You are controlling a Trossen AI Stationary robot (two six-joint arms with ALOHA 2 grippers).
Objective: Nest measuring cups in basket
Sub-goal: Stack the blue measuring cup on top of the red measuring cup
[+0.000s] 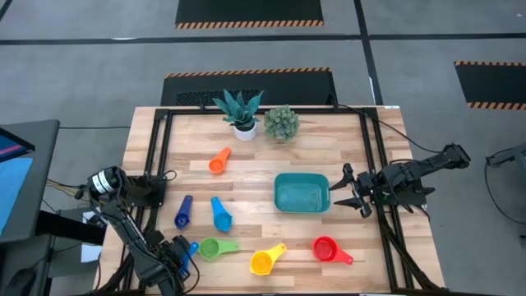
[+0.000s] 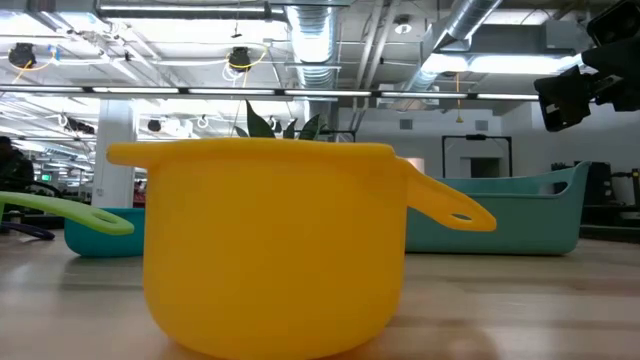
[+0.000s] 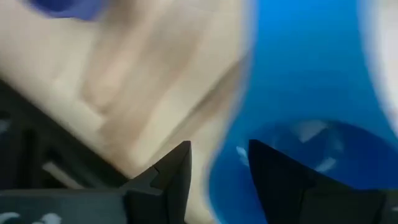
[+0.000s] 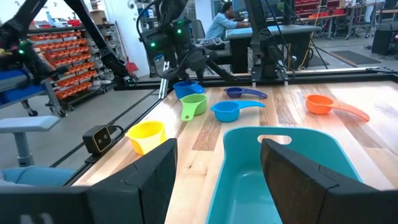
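1. The left gripper [image 3: 217,152] is seen with its fingers parted and nothing held. It is lowered at the blue cup [image 3: 311,93], far from the basket [image 1: 302,194], on the basket's left-arm side and toward the front edge of the table.
2. The right gripper [image 1: 349,191] is spread open and empty. It is parked just beside the basket on the right-arm side, with its fingers pointing nearly level, well above the basket's rim.
3. Risk at the left gripper: only one finger appears to sit over the blue cup's rim. If the fingers are closed off-centre, the cup is likely to be pushed aside or tipped, not pinched.
4. Risk to neighbours: the green cup [image 1: 212,247] lies just beside the blue one on its basket side, and could be knocked by a finger or by the blue cup as it is lifted.
5. Risk at the basket: the basket is light and low-walled, so it could be shoved off its spot if the right gripper is lowered against it.
6. Seven measuring cups are counted: blue, green, orange [image 1: 218,162], dark blue [image 1: 182,215], light blue [image 1: 221,216], yellow [image 1: 265,261] and red [image 1: 326,248]. None is seen inside the basket.
7. One basket is counted, and two potted plants [image 1: 244,111] stand beyond it.
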